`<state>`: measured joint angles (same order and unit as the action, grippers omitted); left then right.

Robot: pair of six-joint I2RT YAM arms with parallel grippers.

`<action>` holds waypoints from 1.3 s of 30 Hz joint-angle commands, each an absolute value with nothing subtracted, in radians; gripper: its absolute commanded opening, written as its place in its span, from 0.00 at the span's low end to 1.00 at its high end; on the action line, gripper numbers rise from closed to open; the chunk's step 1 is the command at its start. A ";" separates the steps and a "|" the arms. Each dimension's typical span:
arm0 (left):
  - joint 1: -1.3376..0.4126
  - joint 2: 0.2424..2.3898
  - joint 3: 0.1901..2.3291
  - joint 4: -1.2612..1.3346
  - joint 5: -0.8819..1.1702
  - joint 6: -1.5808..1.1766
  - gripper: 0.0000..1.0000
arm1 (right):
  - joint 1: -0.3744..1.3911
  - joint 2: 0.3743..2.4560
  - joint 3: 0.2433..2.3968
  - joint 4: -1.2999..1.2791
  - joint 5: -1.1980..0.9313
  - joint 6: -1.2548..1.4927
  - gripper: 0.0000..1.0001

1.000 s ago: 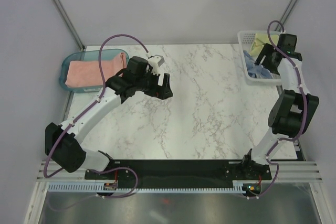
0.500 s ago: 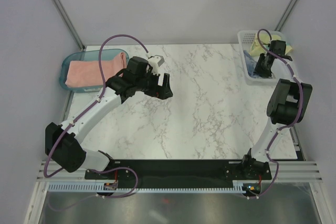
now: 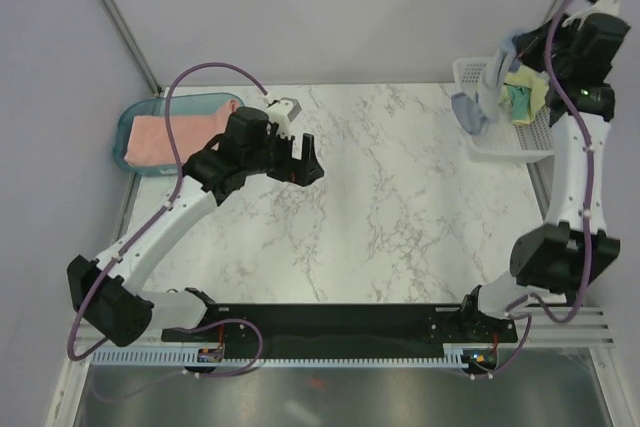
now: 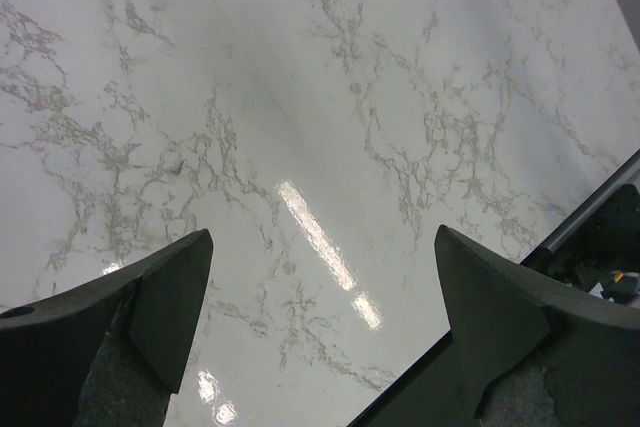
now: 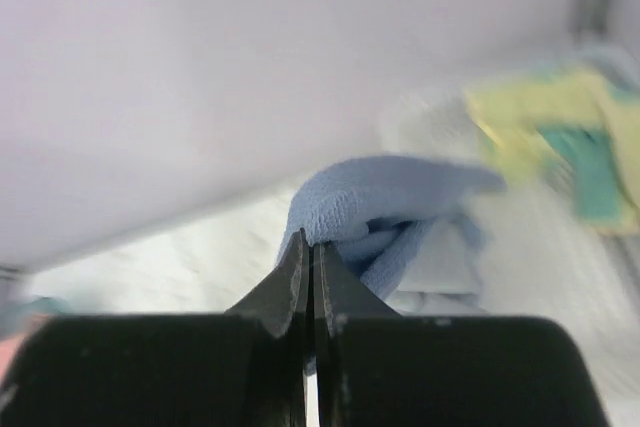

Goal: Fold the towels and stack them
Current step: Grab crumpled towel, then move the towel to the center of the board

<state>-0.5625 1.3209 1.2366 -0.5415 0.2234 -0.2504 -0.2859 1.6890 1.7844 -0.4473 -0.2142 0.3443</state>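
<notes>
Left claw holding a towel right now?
No: the left wrist view shows the left claw wide open, with only the marble table visible between its fingers.

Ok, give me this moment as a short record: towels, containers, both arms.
blue towel: pinched by right fingers, hanging over the white basket
yellow towel: in the basket
pink towel: in the teal tray
left fingers: open, empty, over bare marble table
</notes>
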 commanded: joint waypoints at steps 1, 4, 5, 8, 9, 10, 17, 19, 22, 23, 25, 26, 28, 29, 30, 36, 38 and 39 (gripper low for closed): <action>-0.560 1.204 1.275 -0.495 0.202 -0.311 1.00 | -0.281 1.404 1.844 -0.083 -0.546 0.686 0.00; -0.561 1.123 1.276 -0.509 0.221 -0.357 1.00 | -0.264 1.304 1.778 0.140 -0.685 0.922 0.00; -0.561 1.102 1.269 -0.512 0.225 -0.368 1.00 | -0.246 1.283 1.743 0.196 -0.716 0.975 0.00; -0.561 1.016 1.235 -0.514 0.227 -0.396 1.00 | -0.184 1.186 1.605 0.332 -0.794 1.096 0.00; -0.561 0.991 1.229 -0.517 0.227 -0.391 1.00 | -0.167 1.174 1.564 0.324 -0.811 1.089 0.00; -0.561 0.980 1.221 -0.520 0.230 -0.391 1.00 | -0.146 1.166 1.545 0.249 -0.825 1.068 0.00; -0.561 0.946 1.157 -0.558 0.191 -0.449 1.00 | 0.119 1.091 1.159 0.133 -0.729 0.905 0.00; -0.560 0.950 1.115 -0.580 0.146 -0.480 0.99 | 0.197 1.106 1.017 0.109 -0.684 0.836 0.00; -0.558 0.971 1.072 -0.591 0.081 -0.505 0.98 | 0.386 1.175 0.911 0.094 -0.609 0.731 0.00; -0.558 0.979 1.063 -0.592 0.042 -0.511 0.97 | 0.412 1.208 0.898 0.094 -0.604 0.712 0.00; -0.552 0.983 1.045 -0.597 0.005 -0.537 0.96 | 0.486 1.235 0.853 0.091 -0.595 0.669 0.00; -0.545 0.980 1.040 -0.595 -0.021 -0.554 0.96 | 0.508 1.259 0.836 0.086 -0.603 0.657 0.00; -0.523 0.983 1.035 -0.589 -0.029 -0.561 0.96 | 0.579 1.270 0.770 0.051 -0.588 0.631 0.00; -0.517 0.997 1.037 -0.586 -0.031 -0.557 0.96 | 0.598 1.263 0.717 0.040 -0.580 0.624 0.00; -0.514 1.008 1.043 -0.586 -0.031 -0.552 0.95 | 0.612 1.252 0.688 0.032 -0.566 0.623 0.00; -0.514 1.138 1.048 -0.555 0.064 -0.523 0.88 | 0.643 1.085 0.459 -0.163 -0.342 0.664 0.00; -0.515 1.185 1.048 -0.522 0.139 -0.515 0.85 | 0.661 1.028 0.396 -0.155 -0.350 0.704 0.00; -0.517 1.209 1.052 -0.512 0.162 -0.517 0.83 | 0.667 1.014 0.384 -0.155 -0.348 0.716 0.00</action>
